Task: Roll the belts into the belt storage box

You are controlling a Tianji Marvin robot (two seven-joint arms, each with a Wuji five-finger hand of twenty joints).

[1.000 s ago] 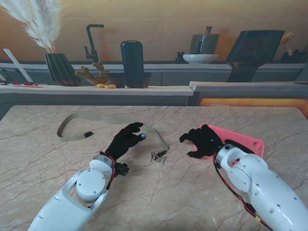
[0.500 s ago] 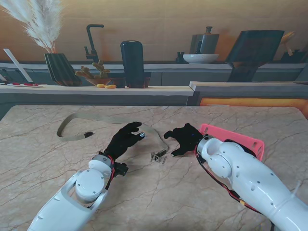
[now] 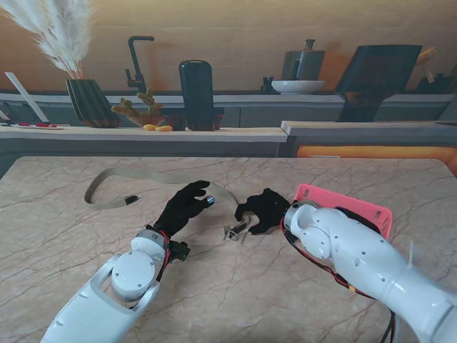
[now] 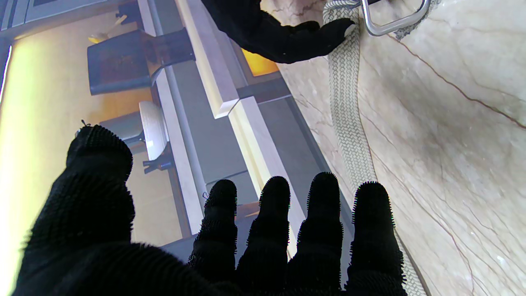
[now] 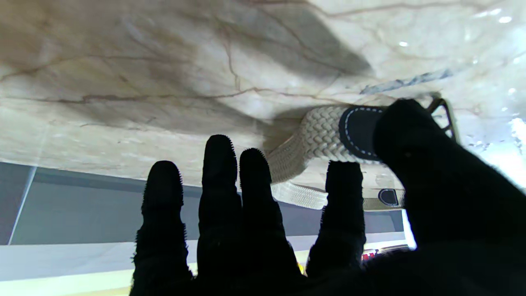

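Observation:
A beige woven belt (image 3: 143, 176) lies stretched across the marble table, with its metal buckle (image 3: 235, 232) near the middle. My left hand (image 3: 184, 207) is open, palm down, fingers spread well above the strap (image 4: 349, 123). My right hand (image 3: 265, 209) is at the buckle end, fingers still apart. In the right wrist view its thumb tip touches the dark tab of the belt (image 5: 320, 135). The left wrist view shows a right fingertip (image 4: 341, 28) on the strap beside the buckle (image 4: 390, 24). The pink storage box (image 3: 364, 207) sits behind my right forearm, partly hidden.
The belt's far end loops back at the left of the table (image 3: 93, 193). Beyond the table's far edge a counter holds a feather vase (image 3: 89, 100), a black cylinder (image 3: 196, 93) and a bowl (image 3: 298, 86).
My right hand has swung left from over the pink box to the buckle end of the belt. The left hand and the rest of the belt have stayed put.

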